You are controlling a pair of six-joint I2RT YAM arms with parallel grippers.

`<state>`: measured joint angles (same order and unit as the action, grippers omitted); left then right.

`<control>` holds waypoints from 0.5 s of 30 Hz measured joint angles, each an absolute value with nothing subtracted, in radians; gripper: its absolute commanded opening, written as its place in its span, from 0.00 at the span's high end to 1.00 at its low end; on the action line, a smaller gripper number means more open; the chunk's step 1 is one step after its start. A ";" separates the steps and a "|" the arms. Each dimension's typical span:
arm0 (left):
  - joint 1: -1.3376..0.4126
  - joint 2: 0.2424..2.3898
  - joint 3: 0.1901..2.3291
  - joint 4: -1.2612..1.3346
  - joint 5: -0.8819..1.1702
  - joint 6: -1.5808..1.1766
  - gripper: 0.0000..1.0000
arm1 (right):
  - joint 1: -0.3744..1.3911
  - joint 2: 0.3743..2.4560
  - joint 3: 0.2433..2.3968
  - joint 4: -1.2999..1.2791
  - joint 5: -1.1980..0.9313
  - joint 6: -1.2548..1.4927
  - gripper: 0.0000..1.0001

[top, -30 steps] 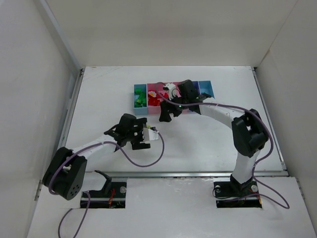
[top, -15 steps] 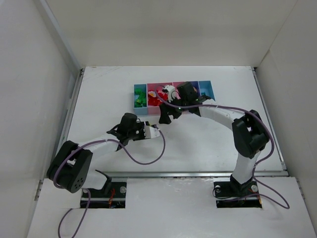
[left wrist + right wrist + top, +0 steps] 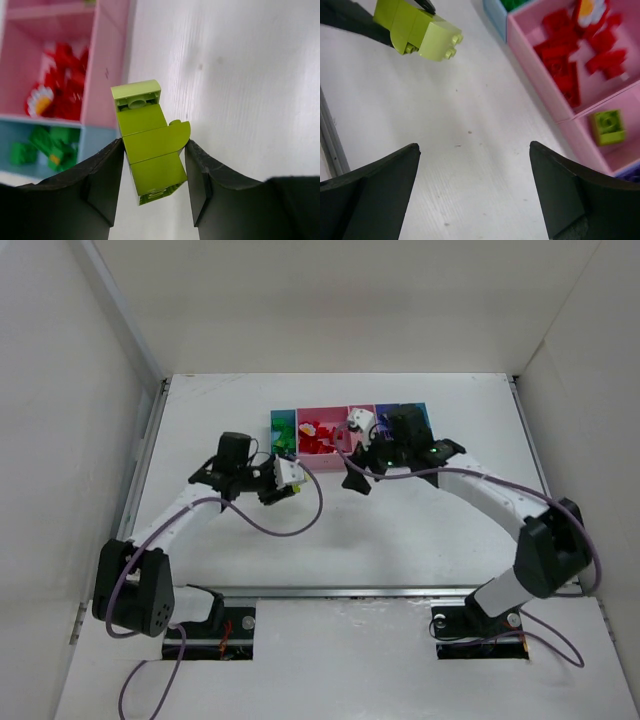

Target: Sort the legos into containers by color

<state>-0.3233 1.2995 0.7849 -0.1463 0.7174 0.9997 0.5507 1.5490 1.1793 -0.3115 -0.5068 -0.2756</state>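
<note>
Mid-carry: your left gripper (image 3: 154, 161) clamps a lime brick (image 3: 146, 131) above the table (image 3: 240, 100) beside the bins (image 3: 106, 70), right gripper (image 3: 475, 186) gapes empty; next, hand it over to the right gripper.

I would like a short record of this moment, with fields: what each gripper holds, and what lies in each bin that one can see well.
left gripper: shut on lime piece, over the table beside the bins
right gripper: open, empty, over the table
light blue bin: green legos
wide pink bin: red legos and a white flower piece
narrower pink bin: one lime brick
</note>
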 measured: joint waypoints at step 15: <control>-0.288 1.280 1.034 -0.437 1.390 0.998 1.00 | 0.653 1.332 1.206 -0.279 -0.696 -0.498 0.08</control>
